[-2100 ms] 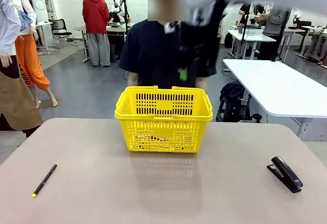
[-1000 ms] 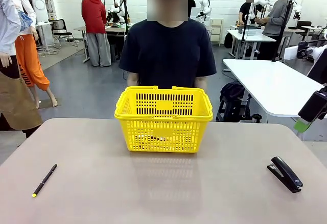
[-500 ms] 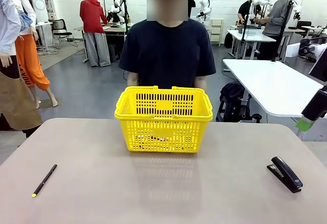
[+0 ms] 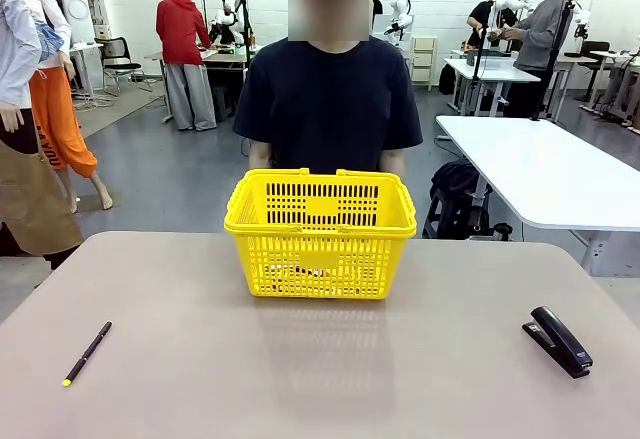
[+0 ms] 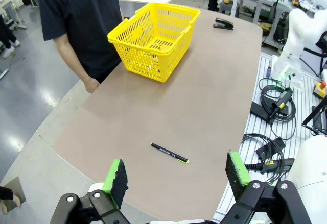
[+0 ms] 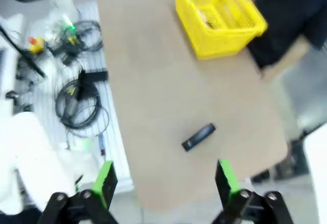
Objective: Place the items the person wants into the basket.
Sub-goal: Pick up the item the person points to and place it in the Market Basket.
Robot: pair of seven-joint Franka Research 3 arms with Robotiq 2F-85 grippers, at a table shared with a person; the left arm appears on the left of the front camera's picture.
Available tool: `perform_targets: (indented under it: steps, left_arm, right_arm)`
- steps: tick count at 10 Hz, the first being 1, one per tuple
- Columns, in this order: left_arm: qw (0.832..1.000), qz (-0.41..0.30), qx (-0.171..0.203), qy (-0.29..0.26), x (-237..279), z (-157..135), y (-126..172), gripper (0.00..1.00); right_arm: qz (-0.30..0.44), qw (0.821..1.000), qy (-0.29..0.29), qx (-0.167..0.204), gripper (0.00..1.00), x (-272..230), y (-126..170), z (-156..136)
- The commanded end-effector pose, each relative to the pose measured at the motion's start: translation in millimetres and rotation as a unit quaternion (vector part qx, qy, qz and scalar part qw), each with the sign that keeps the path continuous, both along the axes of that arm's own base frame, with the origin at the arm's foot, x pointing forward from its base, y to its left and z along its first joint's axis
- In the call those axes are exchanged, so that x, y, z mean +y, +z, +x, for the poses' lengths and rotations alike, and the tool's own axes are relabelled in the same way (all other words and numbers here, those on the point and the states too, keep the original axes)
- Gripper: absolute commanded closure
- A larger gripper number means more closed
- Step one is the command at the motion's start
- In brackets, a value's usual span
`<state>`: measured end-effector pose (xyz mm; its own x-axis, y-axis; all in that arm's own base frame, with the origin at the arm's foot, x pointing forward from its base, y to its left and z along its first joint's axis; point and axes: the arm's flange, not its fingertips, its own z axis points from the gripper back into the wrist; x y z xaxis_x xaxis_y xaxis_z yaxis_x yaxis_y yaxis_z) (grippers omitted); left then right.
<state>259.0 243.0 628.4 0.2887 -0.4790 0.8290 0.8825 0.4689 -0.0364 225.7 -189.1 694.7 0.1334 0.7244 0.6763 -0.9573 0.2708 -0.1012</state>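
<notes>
The yellow basket (image 4: 320, 234) stands at the far middle of the table, right in front of the person (image 4: 330, 99) in a dark navy T-shirt. Dark shapes show through the lattice at the basket's floor; whether they are the items I cannot tell. My left gripper (image 5: 177, 172) hangs open high above the table's near-left corner, far from the basket (image 5: 153, 39), with nothing between its green pads. My right gripper (image 6: 164, 179) is open too, high over the right end, in a blurred view with the basket (image 6: 219, 17) well ahead of it.
A thin black pen with a yellow tip (image 4: 87, 353) lies near the front left, also seen as the pen (image 5: 169, 153) below my left gripper. A black stapler (image 4: 558, 340) sits at the right, the same stapler (image 6: 199, 136) under my right gripper. Cables (image 6: 82, 99) lie beside the table.
My right gripper, over the basket two seconds ago and then at the front view's right edge, has drawn back out of that picture. Basket, pen and stapler have not moved.
</notes>
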Motion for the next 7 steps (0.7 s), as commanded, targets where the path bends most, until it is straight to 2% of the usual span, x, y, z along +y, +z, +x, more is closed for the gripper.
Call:
perform_targets:
  steps: [1,3,5,7]
  left_arm:
    - [1.000,-0.002,-0.012,-0.008,1.9,-1.5,0.1,0.00]
    - [1.000,-0.002,-0.012,-0.008,1.9,-1.5,0.1,0.00]
    - [1.000,-0.002,-0.012,-0.008,1.9,-1.5,0.1,0.00]
    - [1.000,-0.002,-0.012,-0.008,1.9,-1.5,0.1,0.00]
  right_arm:
    - [0.140,0.986,0.085,0.017,0.00,-41.6,-17.8,29.8]
    - [0.189,0.981,0.049,0.003,0.00,-54.6,-55.2,35.7]
    - [0.180,0.983,-0.019,0.022,0.00,-53.0,-79.3,30.3]
    - [0.169,0.984,-0.049,0.018,0.00,-47.8,-90.7,20.0]
